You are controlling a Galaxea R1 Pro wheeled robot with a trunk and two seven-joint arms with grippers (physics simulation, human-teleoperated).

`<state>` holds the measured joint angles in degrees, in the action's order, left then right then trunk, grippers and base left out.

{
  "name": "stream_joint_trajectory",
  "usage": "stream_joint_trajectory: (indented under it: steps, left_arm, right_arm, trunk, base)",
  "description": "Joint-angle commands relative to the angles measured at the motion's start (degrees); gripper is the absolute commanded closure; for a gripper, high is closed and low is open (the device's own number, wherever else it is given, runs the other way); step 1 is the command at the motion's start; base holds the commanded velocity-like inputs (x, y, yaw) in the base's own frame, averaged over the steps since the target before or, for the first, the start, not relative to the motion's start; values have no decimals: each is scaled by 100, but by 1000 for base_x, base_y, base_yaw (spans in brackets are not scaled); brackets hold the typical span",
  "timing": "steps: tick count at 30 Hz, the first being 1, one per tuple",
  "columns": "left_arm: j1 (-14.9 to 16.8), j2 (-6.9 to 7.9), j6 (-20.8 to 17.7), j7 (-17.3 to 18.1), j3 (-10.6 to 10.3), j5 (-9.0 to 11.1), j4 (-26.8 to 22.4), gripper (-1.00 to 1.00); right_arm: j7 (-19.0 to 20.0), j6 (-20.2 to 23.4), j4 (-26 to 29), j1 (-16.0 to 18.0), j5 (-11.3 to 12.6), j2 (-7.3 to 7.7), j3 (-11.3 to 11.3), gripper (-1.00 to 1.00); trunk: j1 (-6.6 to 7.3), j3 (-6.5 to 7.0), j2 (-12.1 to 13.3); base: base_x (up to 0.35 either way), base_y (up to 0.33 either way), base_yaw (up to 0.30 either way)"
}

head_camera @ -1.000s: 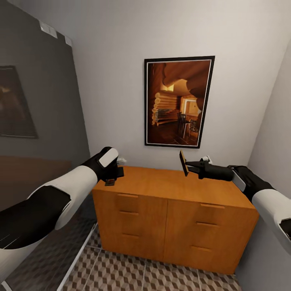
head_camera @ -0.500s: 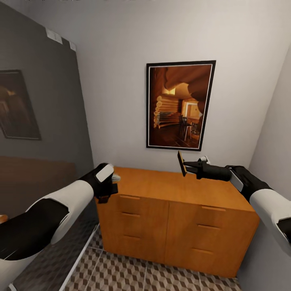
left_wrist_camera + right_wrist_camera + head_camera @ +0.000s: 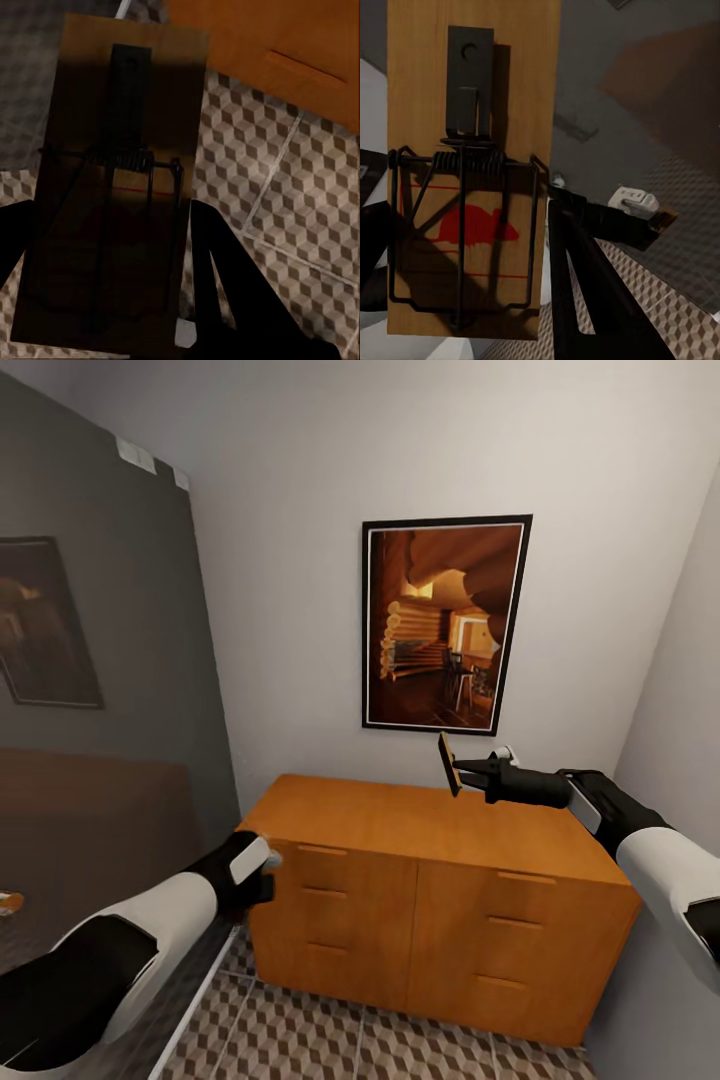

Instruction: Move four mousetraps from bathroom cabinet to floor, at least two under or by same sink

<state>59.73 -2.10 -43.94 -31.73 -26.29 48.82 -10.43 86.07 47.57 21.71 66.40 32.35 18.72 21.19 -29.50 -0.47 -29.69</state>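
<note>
Each end effector, left (image 3: 105, 300) and right (image 3: 462, 767), grips a mousetrap (image 3: 112, 180) (image 3: 449, 763) between closed fingers

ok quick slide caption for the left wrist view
Left claw holding a mousetrap above the cube-patterned bathroom floor, beside the orange-brown cabinet.

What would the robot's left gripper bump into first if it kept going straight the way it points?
Probably the cube-patterned tiled floor: the left gripper, clamping a tan wooden mousetrap, points down beside the orange-brown wooden cabinet. Depth is unclear.
</note>
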Motion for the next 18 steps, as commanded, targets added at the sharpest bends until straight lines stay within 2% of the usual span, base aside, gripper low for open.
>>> stream_joint_trajectory:
  steps: [1,3,5,14,18]
  left_arm:
    - [-30,12,-1,28,-36,-32,26,100]
    - [-109,35,187,215,-35,-207,215,100]
    - [-137,46,383,338,-35,-267,416,100]
    - [-198,58,830,908,-41,-339,1017,100]
    - [-411,67,1042,995,-38,-350,1077,100]
  right_arm:
    - [24,94,-1,4,34,4,34,100]
    - [24,94,-1,4,34,3,34,100]
    - [24,94,-1,4,34,2,34,100]
    - [24,94,-1,4,34,-7,34,100]
    - [24,94,-1,4,34,-8,34,100]
  trunk:
    - [20,14,36]
    - [64,50,116]
    - [108,87,196]
    - [306,290,557]
    - [372,371,678]
  base:
    - [0,0,0]
    - [0,0,0]
    - [0,0,2]
    - [0,0,93]
    - [0,0,156]
